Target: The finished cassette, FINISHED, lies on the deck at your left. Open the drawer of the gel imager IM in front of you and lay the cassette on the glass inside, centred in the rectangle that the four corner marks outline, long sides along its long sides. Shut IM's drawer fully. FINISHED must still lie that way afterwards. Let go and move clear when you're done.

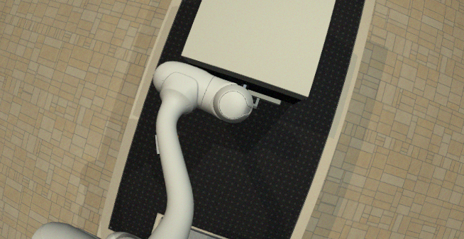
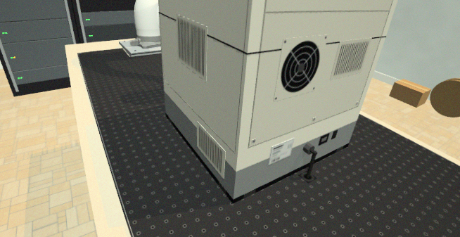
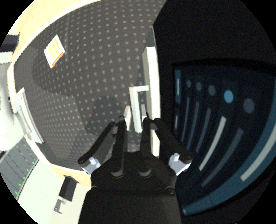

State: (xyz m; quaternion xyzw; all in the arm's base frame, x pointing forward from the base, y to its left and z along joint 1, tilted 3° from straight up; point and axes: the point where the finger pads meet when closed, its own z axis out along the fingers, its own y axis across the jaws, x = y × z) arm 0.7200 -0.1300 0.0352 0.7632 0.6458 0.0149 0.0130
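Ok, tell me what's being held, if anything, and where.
It cannot be told: the end effector has its fingers either side of the drawer handle's bar, but contact is unclear.

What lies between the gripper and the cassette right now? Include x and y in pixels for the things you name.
In the wrist view, dark dotted deck (image 1: 227,169) (image 3: 91,80), partly shadowed, separates the gripper (image 3: 135,110) from the cassette (image 1: 157,145) (image 3: 54,51). From the top, the arm (image 1: 175,148) overhangs much of that stretch.

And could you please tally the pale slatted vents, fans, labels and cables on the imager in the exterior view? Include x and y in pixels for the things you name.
Vents (image 2: 192,48) (image 2: 211,150) (image 2: 352,58): 3
Fan (image 2: 299,67): 1
Label (image 2: 281,151): 1
Cable (image 2: 311,166): 1
Total: 6
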